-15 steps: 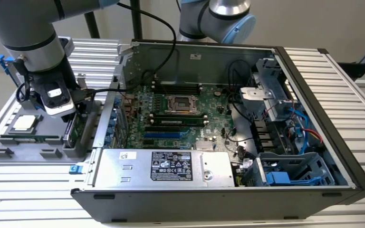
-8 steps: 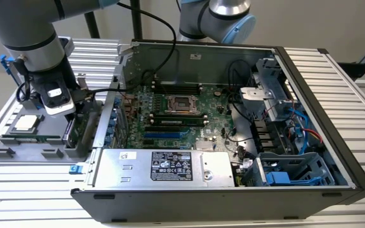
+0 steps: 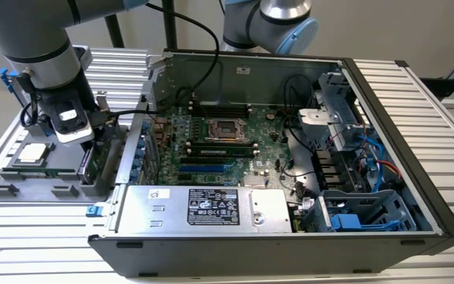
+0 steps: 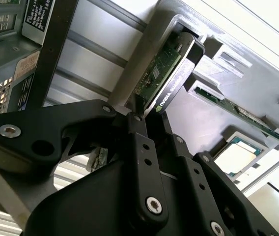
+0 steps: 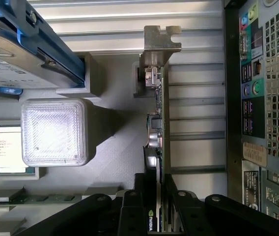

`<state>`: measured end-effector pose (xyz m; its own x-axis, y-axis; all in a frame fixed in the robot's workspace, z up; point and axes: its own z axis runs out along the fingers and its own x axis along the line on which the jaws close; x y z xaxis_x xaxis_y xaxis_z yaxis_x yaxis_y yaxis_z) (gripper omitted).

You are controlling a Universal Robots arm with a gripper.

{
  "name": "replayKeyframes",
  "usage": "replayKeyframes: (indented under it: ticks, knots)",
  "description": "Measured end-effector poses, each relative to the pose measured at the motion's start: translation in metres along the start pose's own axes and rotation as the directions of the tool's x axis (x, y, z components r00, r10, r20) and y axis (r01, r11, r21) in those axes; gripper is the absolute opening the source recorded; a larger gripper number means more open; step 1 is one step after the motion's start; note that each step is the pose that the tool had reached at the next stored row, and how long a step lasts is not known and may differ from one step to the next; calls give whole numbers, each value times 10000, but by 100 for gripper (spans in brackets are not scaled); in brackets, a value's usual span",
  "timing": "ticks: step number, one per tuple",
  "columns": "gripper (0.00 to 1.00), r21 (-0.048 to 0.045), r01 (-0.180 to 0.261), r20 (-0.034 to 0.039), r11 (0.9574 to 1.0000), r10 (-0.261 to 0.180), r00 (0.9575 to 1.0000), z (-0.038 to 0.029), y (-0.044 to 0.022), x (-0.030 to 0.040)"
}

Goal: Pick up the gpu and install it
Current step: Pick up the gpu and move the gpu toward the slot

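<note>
In the exterior view, a grey tray [image 3: 22, 192] lies on the table [image 3: 45, 236] at the exterior view's left, beside the open case [image 3: 290, 254]. The gripper [image 3: 83, 145] hangs straight down over the tray, above the gpu [image 3: 93, 168], which stands on edge in a slot. That probably keeps its upper edge free for a grasp from above. A CPU [image 3: 31, 154] also lies in the tray.

In the second wrist view, the gripper [image 4: 147, 117] has a finger on each face of the gpu [image 4: 165, 73] and appears to pinch it. The card is not yet lifted and sits in the tray [image 4: 203, 128], near a memory stick [image 4: 247, 118] and the CPU [image 4: 237, 158].

In the first wrist view, the gripper [image 5: 155, 196] straddles the gpu [image 5: 158, 123] at the end away from its silver bracket [image 5: 158, 44]. A hard drive [image 5: 12, 54] and the CPU [image 5: 4, 150] share the tray, and the case [image 5: 262, 73] stands alongside.
</note>
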<state>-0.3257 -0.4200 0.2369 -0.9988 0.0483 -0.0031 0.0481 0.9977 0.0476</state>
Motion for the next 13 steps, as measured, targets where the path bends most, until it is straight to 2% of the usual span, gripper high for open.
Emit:
replayKeyframes:
  ticks: [7,13]
  knots:
    - [0,0,-1,-1,10000,1,10000,-16,1,0]
    - [0,-1,0,0,10000,0,10000,-73,4,0]
